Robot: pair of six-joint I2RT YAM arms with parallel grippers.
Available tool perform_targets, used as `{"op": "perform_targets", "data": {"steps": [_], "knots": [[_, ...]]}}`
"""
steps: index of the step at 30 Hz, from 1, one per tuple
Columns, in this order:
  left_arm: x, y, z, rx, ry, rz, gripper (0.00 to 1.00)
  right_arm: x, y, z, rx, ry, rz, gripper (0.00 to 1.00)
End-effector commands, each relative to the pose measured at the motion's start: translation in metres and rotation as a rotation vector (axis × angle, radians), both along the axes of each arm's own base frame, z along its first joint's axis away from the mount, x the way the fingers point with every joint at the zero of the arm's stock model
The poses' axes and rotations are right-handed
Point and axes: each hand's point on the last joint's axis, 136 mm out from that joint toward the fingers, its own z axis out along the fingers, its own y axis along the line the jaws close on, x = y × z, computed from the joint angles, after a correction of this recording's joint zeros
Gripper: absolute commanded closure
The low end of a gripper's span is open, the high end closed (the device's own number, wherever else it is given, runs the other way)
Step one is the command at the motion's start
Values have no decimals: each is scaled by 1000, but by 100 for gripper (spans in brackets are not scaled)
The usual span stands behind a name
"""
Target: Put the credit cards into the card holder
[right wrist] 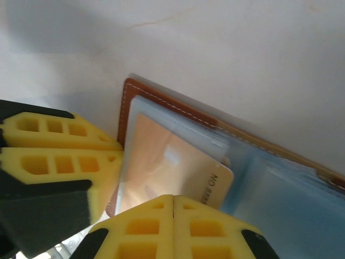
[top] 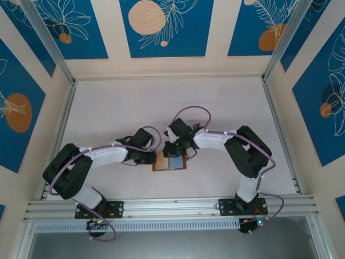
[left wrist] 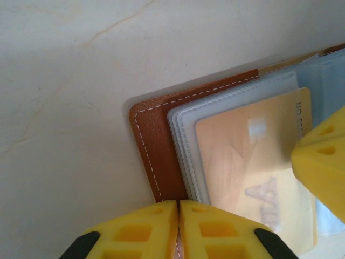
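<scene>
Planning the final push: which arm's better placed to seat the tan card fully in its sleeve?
Right. The right gripper, shut, sits at the tan card's exposed end, likely able to nudge it in. The left gripper looks clamped on the card holder's leather edge, steadying it.

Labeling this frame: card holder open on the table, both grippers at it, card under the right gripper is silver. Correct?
Not quite. The credit card under the right gripper is tan-gold, not silver; the left wrist view shows it clearly. The rest holds: the card holder lies open on the table, with the left gripper at its edge.
</scene>
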Motion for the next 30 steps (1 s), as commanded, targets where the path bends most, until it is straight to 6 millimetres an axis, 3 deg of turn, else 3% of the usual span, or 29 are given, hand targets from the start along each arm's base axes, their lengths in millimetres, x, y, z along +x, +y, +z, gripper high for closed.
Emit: {"op": "perform_targets", "data": {"steps": [1,6,10,22,30], "knots": [[-21,27,-39,121,95,25,88,1,1,9,22,2,0,99],[-23,29,-42,124,99,31,88,11,-35,32,-138,-142,-25,79],[-24,28,-44,119,103,31,88,17,-59,23,-290,-161,-35,69],[-24,27,-43,113,101,28,88,20,-60,-10,-452,-186,15,67],[-24,28,-42,114,98,29,88,-2,-66,-42,-586,-176,31,70]]}}
